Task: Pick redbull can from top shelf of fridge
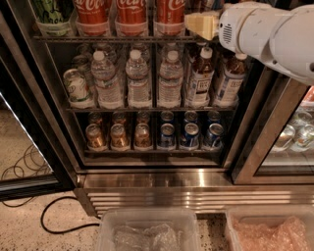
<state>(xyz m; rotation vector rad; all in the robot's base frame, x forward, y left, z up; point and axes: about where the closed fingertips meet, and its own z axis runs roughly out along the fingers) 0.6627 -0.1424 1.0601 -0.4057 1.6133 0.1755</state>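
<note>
Gripper (201, 24) on a white arm (267, 34) sits up at the right end of the top shelf (113, 38) of the fridge (147, 179). Cannot tell if the jaws are open or closed. Redbull can not made out; the spot behind the jaws is hidden. Red cola cans (131, 12) stand just left of the jaws, with a green can (51, 14) further left. Brown bottles (201, 78) are right below the jaws and water bottles (137, 78) below-left. Small blue cans (189, 136) are on the lowest rack.

Gripper (201, 24) at top shelf (98, 38), right of cola cans (131, 13)
</note>
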